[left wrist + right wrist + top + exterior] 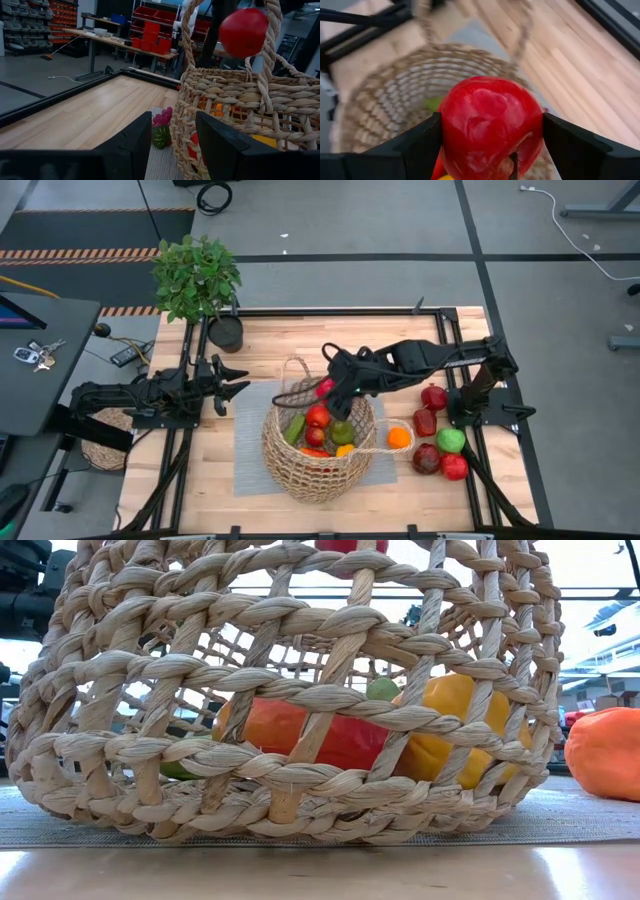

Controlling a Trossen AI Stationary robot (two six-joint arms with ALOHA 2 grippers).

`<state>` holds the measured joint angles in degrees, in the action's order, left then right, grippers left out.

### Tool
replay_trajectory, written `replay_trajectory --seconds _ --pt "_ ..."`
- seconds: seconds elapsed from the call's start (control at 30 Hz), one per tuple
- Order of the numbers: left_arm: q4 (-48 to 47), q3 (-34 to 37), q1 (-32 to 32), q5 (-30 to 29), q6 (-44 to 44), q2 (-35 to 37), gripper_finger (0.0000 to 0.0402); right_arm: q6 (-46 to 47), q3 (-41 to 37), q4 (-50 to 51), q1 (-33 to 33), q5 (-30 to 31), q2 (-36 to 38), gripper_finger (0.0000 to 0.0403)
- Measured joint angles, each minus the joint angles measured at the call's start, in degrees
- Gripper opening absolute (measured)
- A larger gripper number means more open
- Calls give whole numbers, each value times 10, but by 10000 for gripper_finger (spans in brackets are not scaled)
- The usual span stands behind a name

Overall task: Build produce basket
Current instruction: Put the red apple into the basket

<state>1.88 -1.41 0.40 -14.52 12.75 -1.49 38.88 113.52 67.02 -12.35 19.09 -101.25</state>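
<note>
high view, left to right: left gripper (238,384) parked at the table's left side, fingers partly open, empty. basket (290,465) mid-table on the grey mat (250,460), partly filled. right gripper (333,390) clamps a red apple (325,387) over the far rim; release here, it seems, could bounce it out. remaining produce (440,442) waits right of the basket.
</note>
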Motion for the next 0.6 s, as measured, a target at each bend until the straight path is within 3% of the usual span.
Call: replay_trajectory --seconds 0.23,0.6 --pt "0 0 0 0 0 0 160 -38 -3 -34 -10 -40 -32 326" --pt "0 0 0 0 0 0 160 -78 -4 -58 -6 -178 -112 326"
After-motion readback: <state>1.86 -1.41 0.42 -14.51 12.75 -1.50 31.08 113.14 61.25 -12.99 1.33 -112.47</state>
